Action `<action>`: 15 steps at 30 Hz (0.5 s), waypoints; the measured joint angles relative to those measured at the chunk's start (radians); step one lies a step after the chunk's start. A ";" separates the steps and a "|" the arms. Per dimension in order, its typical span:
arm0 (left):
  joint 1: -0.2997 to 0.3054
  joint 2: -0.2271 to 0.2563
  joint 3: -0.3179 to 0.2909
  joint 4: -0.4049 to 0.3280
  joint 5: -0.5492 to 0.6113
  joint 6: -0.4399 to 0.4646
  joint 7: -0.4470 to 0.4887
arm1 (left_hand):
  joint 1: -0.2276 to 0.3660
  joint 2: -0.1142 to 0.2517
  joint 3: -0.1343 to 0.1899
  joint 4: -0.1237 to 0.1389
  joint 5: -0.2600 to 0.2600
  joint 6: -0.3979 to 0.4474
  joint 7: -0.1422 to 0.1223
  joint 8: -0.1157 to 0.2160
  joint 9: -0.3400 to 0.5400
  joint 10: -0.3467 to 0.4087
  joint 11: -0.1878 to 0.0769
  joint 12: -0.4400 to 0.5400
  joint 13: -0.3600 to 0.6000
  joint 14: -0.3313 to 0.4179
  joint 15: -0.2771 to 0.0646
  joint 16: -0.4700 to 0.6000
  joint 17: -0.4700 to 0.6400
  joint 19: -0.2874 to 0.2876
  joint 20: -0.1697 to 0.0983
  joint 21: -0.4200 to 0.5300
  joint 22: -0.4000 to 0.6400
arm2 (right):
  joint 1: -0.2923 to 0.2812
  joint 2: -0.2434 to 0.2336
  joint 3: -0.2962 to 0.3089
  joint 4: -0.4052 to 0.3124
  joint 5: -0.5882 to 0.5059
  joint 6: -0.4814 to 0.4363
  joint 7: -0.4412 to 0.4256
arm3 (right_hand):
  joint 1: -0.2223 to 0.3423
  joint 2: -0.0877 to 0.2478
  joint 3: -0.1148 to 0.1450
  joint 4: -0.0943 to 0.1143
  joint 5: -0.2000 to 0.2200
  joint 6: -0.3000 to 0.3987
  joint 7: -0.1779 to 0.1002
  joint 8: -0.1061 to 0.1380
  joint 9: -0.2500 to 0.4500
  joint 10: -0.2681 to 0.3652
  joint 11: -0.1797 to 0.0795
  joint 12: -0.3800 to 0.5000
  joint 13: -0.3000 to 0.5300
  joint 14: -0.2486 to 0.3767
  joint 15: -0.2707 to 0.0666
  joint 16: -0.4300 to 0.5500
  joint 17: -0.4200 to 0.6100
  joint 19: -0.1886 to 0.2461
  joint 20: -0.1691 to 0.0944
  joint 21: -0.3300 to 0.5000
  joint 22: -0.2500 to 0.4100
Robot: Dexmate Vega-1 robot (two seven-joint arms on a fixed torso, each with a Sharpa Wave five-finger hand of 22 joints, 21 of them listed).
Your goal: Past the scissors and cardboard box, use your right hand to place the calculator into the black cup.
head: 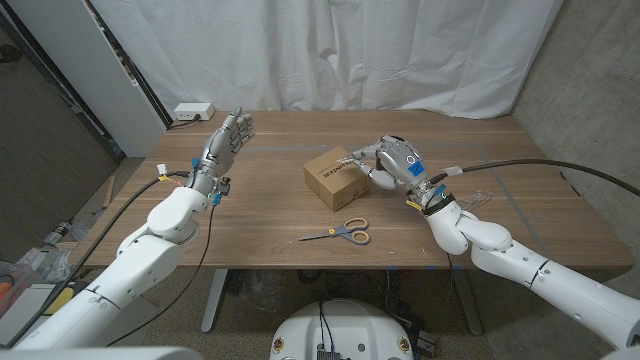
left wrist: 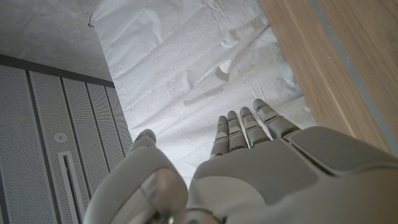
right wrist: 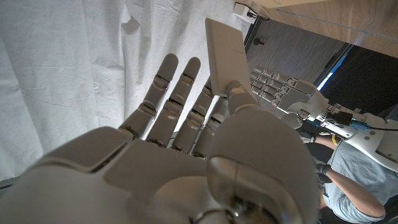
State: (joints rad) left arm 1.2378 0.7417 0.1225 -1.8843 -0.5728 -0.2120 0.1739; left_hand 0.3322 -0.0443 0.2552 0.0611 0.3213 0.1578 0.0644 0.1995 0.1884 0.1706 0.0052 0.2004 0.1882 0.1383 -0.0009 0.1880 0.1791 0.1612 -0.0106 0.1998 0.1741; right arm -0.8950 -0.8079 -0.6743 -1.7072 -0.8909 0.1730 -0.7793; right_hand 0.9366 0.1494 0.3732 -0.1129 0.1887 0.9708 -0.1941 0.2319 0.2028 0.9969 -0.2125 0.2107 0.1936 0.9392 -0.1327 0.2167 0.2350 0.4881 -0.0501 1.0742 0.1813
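Right hand (head: 392, 160) raised above the wooden desk (head: 260, 215), just beside the small brown cardboard box (head: 334, 177), its fingers (head: 362, 160) reaching over the box's top.

Right wrist view: a thin, flat, pale grey rectangular slab (right wrist: 222, 57), taken to be the calculator, stands pinched between the thumb (right wrist: 244, 104) and the other fingers (right wrist: 176, 93), which lie fairly straight behind it. Only its lower end is gripped; most of it sticks out past the fingertips. Its face and keys cannot be made out.

Handling, as a judgement: light, stiff, smooth plastic casing, likely slippery. Held at one end, it may pivot or slide in the pinch if the wrist swings quickly. A firmer hold would sit nearer the middle, across the flat faces. The end hold does suit lowering it endwise into a cup.

No black cup can be made out.

Grey-handled scissors (head: 344, 233) lie on the desk in front of the box, apart from it.

Left hand (head: 226, 137) raised over the desk's far left side, fingers (left wrist: 249, 126) straight and close together, holding nothing.
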 measured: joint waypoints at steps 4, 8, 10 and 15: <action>0.010 0.007 -0.010 -0.012 0.000 0.000 0.002 | 0.000 0.000 0.000 0.000 0.000 0.000 0.000 0.000 0.000 0.000 0.000 0.000 0.000 0.000 0.000 0.000 0.000 0.000 0.000 0.000 0.000 | 0.000 -0.002 0.005 -0.005 0.003 -0.002 0.009 | 0.000 0.000 0.000 0.000 0.000 0.001 0.001 0.000 0.000 0.000 0.000 0.000 0.000 0.005 -0.004 0.000 0.000 0.000 0.000 0.000 0.000; 0.019 0.010 -0.019 -0.021 0.002 0.007 0.010 | 0.000 0.000 -0.003 -0.003 0.000 0.000 0.000 0.000 0.000 0.000 0.000 0.000 0.000 0.000 0.000 0.000 0.000 0.000 0.000 0.000 0.000 | -0.001 -0.006 0.021 -0.018 0.011 -0.004 0.019 | 0.000 0.000 0.004 -0.004 0.000 0.001 0.001 0.000 0.000 0.000 0.000 0.000 0.000 0.007 -0.004 0.000 0.000 0.000 0.000 0.000 0.000; 0.024 0.013 -0.023 -0.025 0.002 0.010 0.011 | 0.000 0.000 -0.006 -0.002 0.000 0.000 0.000 0.000 0.000 0.000 0.000 0.000 0.000 0.000 0.000 0.000 0.000 0.000 0.000 0.000 0.000 | -0.001 -0.007 0.027 -0.022 0.016 -0.005 0.026 | 0.000 0.000 0.004 -0.004 -0.001 0.001 0.001 0.000 0.000 0.000 0.000 0.000 0.000 0.007 -0.003 0.000 0.000 0.000 0.000 0.000 0.000; 0.030 0.015 -0.030 -0.031 0.002 0.012 0.011 | 0.000 0.000 -0.008 0.000 0.000 0.000 0.000 0.000 0.000 0.000 0.000 0.000 0.000 0.000 0.000 0.000 0.000 0.000 0.000 0.000 0.000 | -0.001 -0.008 0.039 -0.030 0.028 -0.006 0.041 | -0.004 -0.004 0.004 -0.004 -0.001 0.001 0.001 0.000 0.000 0.000 0.000 0.000 0.000 0.007 -0.003 0.000 0.000 0.000 0.000 0.000 0.000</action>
State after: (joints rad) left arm 1.2680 0.7571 0.0929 -1.9157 -0.5704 -0.1996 0.1847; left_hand 0.3322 -0.0444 0.2472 0.0610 0.3213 0.1578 0.0643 0.1995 0.1884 0.1706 0.0052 0.2005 0.1881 0.1383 -0.0009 0.1881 0.1791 0.1612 -0.0106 0.1998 0.1741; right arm -0.8964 -0.8159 -0.6353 -1.7369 -0.8626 0.1674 -0.7381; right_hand 0.9328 0.1456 0.3774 -0.1172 0.1877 0.9723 -0.1927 0.2316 0.2028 0.9968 -0.2125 0.2106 0.1934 0.9461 -0.1361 0.2167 0.2349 0.4882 -0.0501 1.0742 0.1814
